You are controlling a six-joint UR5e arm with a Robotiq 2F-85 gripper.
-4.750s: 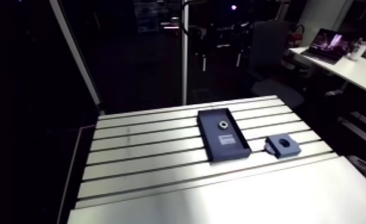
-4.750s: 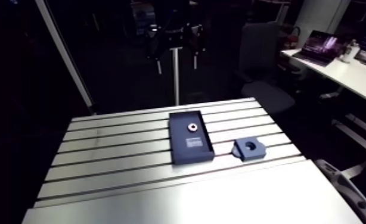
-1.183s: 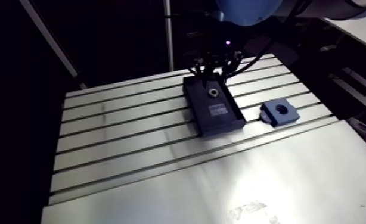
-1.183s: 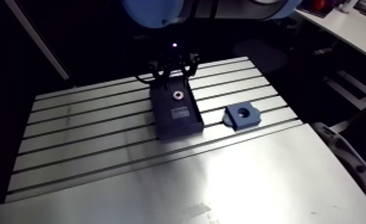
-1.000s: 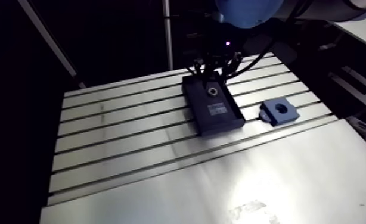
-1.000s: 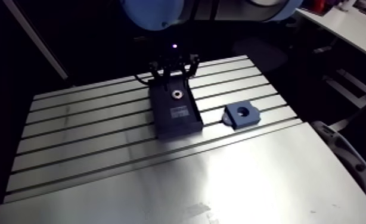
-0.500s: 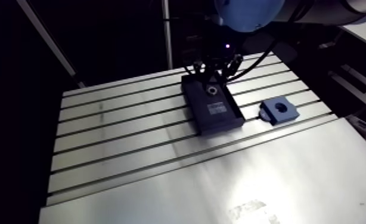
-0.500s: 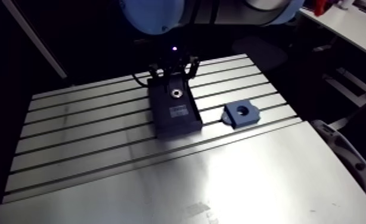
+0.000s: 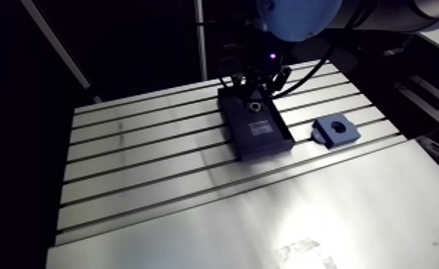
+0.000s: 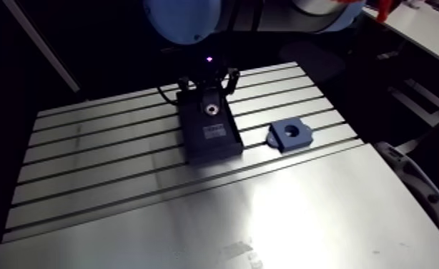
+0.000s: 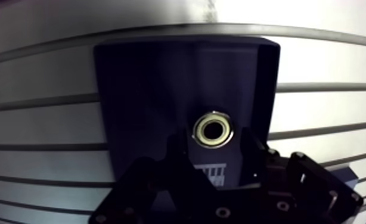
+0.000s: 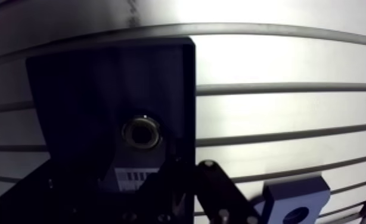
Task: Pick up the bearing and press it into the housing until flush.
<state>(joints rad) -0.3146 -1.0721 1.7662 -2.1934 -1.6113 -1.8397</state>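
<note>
I am hovering low over the bench [image 9: 144, 164], a bright aluminium slab whose straight dark slots are running across from nine o'clock to three. On it a shallow dark blue tray [image 11: 132, 95] is lying, matte, rectangular, with low walls, its long side reaching away from me towards twelve o'clock.

The bearing [image 11: 213, 129] is lying flat on the tray floor, a small metal ring with a shiny rim and a dark bore facing straight up. Being round, it is offering no long axis, so any line across it should serve. It is sitting at twelve o'clock from my fingers [image 11: 176, 156], in line with the gap and just ahead of the tips. The fingers are spread apart and gripping nothing, one at nine o'clock of the ring and one at three. A white printed label [image 12: 132, 176] is showing on the tray floor on my side of the ring.

The housing [image 12: 287, 193], a chunky blue-grey block with a round bore on top, is resting on the bench outside the tray, well apart, at about four o'clock from me.

I am judging that a short straight descent is what the pick is calling for.
</note>
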